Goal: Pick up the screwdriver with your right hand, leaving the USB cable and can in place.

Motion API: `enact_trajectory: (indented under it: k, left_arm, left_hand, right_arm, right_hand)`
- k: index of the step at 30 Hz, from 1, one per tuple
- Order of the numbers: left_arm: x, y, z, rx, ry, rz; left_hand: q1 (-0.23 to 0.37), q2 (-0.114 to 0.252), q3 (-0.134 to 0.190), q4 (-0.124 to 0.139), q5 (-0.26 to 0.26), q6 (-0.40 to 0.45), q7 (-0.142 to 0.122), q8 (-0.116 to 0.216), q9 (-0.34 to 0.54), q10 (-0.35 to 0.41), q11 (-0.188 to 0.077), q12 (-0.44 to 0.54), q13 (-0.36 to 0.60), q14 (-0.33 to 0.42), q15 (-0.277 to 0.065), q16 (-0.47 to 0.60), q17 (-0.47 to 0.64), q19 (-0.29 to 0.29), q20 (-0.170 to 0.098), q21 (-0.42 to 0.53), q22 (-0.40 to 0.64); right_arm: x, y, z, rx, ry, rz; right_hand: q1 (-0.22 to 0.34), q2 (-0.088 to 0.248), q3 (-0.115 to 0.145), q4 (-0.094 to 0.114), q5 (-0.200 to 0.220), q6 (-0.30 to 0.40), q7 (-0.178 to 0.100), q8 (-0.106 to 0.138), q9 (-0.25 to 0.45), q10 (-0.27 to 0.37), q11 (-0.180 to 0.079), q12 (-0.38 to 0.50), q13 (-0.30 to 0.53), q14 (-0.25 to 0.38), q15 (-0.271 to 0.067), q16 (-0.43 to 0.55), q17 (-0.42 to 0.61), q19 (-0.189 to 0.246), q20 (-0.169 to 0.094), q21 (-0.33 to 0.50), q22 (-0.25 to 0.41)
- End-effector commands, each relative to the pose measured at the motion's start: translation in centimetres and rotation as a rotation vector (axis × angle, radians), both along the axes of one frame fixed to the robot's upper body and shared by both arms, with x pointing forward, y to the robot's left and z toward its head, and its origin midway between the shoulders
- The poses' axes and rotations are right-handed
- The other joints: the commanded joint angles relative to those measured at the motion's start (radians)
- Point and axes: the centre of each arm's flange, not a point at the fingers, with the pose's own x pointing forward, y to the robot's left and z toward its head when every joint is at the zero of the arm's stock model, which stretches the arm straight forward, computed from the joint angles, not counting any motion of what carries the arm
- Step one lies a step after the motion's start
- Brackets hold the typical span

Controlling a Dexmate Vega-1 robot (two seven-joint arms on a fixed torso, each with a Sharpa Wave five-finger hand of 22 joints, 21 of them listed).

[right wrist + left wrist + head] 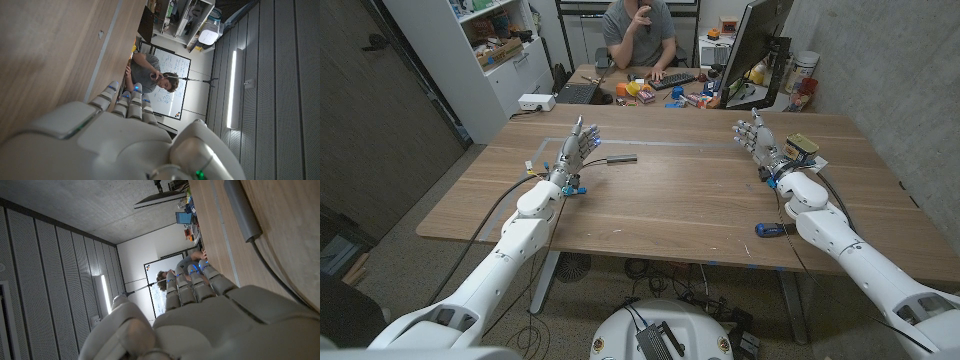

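Right hand (757,139) is held up above the table (670,200) at the right side, fingers extended and slightly apart, holding nothing. Can (801,149) sits just beside it on the outer side. Screwdriver (773,229), blue handle, lies near the table's front edge, beside the right forearm, apart from the hand. Left hand (576,150) is up on the left side, fingers spread, empty. USB cable (616,159) lies just right of it, dark plug end on the wood. A person (640,35) sits at the far desk behind the table.
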Motion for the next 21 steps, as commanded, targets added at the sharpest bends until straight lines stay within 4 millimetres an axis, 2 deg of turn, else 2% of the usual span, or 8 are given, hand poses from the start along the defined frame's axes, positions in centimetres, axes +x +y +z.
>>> enact_trajectory:
  k: [1, 5, 11, 16, 21]
  left_arm:
    - [-0.7, 0.2, 1.2, 0.047, 0.014, 0.015]
    - [-0.6, -0.2, 1.5, 0.061, 0.018, 0.007]
    - [-0.4, -0.9, 1.9, 0.082, 0.017, -0.008]
    - [0.0, -1.8, 2.4, 0.095, 0.018, -0.032]
    - [0.5, -2.8, 3.0, 0.113, 0.012, -0.061]
  left_hand:
    - [0.009, 0.001, 0.000, -0.009, 0.005, 0.009, 0.001, 0.006, 0.005, 0.006, 0.004, 0.006, 0.002, 0.007, -0.044, 0.005, 0.002, 0.006, -0.020, 0.006, 0.001]
    - [0.009, 0.001, 0.000, -0.009, 0.005, 0.008, 0.001, 0.006, 0.005, 0.006, 0.003, 0.006, 0.002, 0.006, -0.043, 0.005, 0.002, 0.006, -0.021, 0.006, 0.001]
    - [0.009, 0.001, 0.000, -0.009, 0.005, 0.008, 0.001, 0.006, 0.005, 0.006, 0.005, 0.005, 0.002, 0.006, -0.042, 0.004, 0.002, 0.006, -0.021, 0.006, 0.001]
    - [0.009, 0.002, 0.000, -0.010, 0.005, 0.009, 0.001, 0.007, 0.005, 0.008, 0.004, 0.006, 0.002, 0.006, -0.042, 0.005, 0.002, 0.006, -0.021, 0.006, 0.001]
    - [0.009, 0.002, 0.000, -0.010, 0.005, 0.011, 0.003, 0.007, 0.005, 0.011, 0.002, 0.007, 0.002, 0.006, -0.042, 0.005, 0.002, 0.006, -0.022, 0.007, 0.001]
  right_arm:
    - [-5.4, -3.0, 2.2, -0.269, -0.118, -0.151]
    - [-7.9, -3.7, 2.3, -0.405, -0.152, -0.237]
    - [-10.9, -4.8, 1.6, -0.581, -0.142, -0.368]
    - [-13.7, -5.4, 1.0, -0.677, -0.141, -0.495]
    - [-15.5, -5.3, 0.4, -0.828, -0.130, -0.587]
  right_hand:
    - [0.108, -0.013, 0.026, -0.070, 0.037, 0.004, 0.010, 0.020, 0.004, 0.006, -0.011, 0.002, 0.006, 0.022, -0.027, 0.010, 0.000, 0.045, -0.009, -0.005, 0.002]
    - [0.172, -0.018, 0.041, -0.112, 0.062, 0.028, 0.000, 0.030, 0.005, -0.038, -0.022, -0.015, 0.006, 0.047, -0.035, 0.015, 0.000, 0.075, -0.023, -0.003, 0.004]
    - [0.227, -0.021, 0.053, -0.147, 0.087, 0.041, -0.019, 0.035, 0.007, -0.032, -0.037, -0.011, 0.006, 0.080, -0.043, 0.020, 0.001, 0.098, -0.035, -0.002, 0.004]
    - [0.257, -0.024, 0.058, -0.164, 0.101, 0.057, -0.026, 0.040, 0.008, -0.017, -0.040, -0.004, 0.007, 0.101, -0.056, 0.023, 0.001, 0.118, -0.043, 0.000, 0.005]
    - [0.272, -0.027, 0.060, -0.171, 0.108, 0.061, -0.028, 0.040, 0.008, -0.018, -0.045, -0.005, 0.007, 0.100, -0.057, 0.021, 0.001, 0.120, -0.043, -0.001, 0.005]
